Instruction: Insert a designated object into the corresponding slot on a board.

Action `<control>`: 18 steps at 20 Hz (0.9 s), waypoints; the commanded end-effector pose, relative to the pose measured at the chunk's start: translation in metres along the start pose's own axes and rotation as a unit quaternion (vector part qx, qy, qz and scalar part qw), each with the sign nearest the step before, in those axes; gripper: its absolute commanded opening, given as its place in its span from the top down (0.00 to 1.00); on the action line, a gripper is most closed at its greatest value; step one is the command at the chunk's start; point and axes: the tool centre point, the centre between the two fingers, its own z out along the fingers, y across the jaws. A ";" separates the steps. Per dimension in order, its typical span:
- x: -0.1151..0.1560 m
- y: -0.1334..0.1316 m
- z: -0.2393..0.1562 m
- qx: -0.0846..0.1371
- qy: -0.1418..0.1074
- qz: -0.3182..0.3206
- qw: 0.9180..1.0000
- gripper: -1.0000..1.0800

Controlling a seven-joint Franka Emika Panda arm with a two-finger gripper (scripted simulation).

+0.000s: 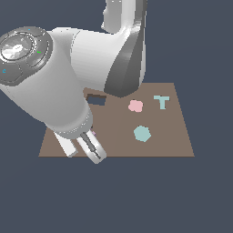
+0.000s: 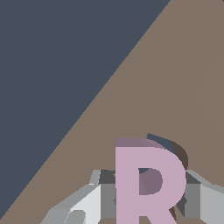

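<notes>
One big white arm (image 1: 68,77) leans low over the brown board (image 1: 150,145). Its gripper (image 1: 84,148) hangs down by the board's near edge, toward the exterior view's left. Two grey fingers (image 1: 93,148) point down at the board.

Between those fingers sits the lilac R (image 2: 146,183). In the wrist view the R stands out clearly, with one finger (image 2: 107,192) on one side of it and the other finger on the other side. The fingers sit tight against its sides, so the gripper is pinching the R. In the exterior view only a tiny bit of lilac (image 1: 93,133) peeks out beside the gripper, because the arm hides the rest.

Right behind the R, in the wrist view, a dark curved edge (image 2: 173,146) shows on the board. It may be a shadow or part of a hole, and I cannot tell which. I also cannot tell if the R touches the board or hangs just above it.

Farther from the gripper, past the arm, a dark hole (image 1: 95,98) in the board shows. The arm covers next to none of it, so its shape is plainly a rectangle.

Off to the side of the gripper, toward the exterior view's right, lie three small shapes, well apart from it. A teal six-sided piece (image 1: 142,134) is the nearest. A pink blob (image 1: 135,106) lies beyond that. A teal T (image 1: 161,102) lies just beside the blob, farthest from the gripper.
</notes>
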 end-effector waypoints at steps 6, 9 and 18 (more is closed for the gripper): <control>-0.001 0.010 -0.001 0.000 0.000 0.099 0.995 1.00; -0.002 0.013 -0.001 0.000 0.000 0.126 0.992 1.00; -0.003 0.017 -0.001 0.000 0.000 0.165 0.986 1.00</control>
